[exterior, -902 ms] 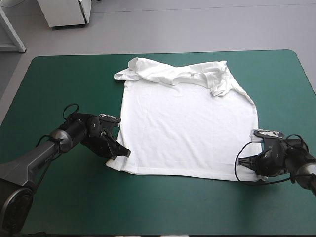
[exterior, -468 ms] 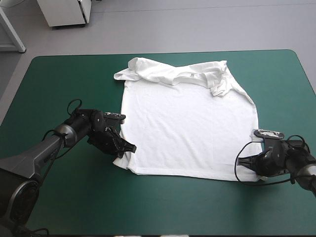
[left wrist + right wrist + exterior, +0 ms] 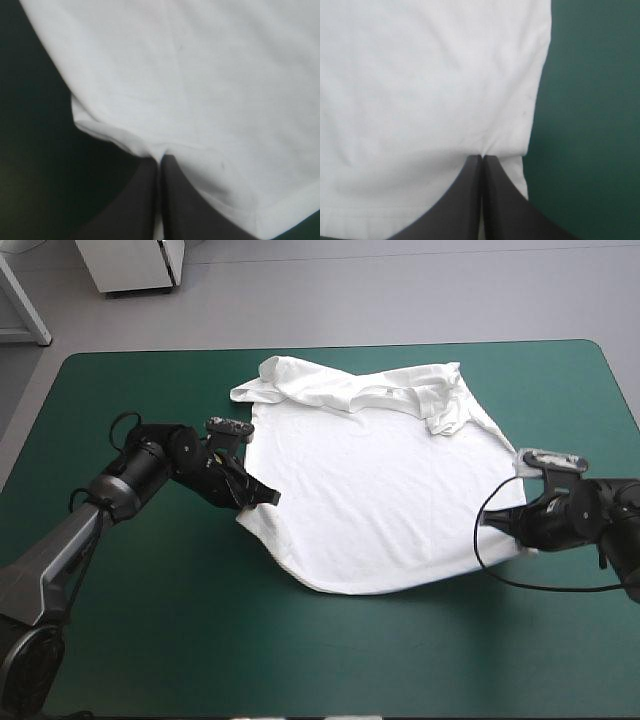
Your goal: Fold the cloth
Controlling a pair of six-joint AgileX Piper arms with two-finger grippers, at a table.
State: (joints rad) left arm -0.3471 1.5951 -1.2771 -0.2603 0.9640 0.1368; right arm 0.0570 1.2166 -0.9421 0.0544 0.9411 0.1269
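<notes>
T-shirt [image 3: 380, 470] clamped in left gripper [image 3: 160, 159] and right gripper [image 3: 482, 157].

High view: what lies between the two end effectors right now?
Only the T-shirt: its white lower body spans from the left end effector to the right end effector, each shut on the cloth. The high view shows it.

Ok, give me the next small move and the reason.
Probably carry both hem corners forward toward the collar. The left end effector and right end effector are each shut on a near corner of the T-shirt, whose far half lies spread out.
</notes>
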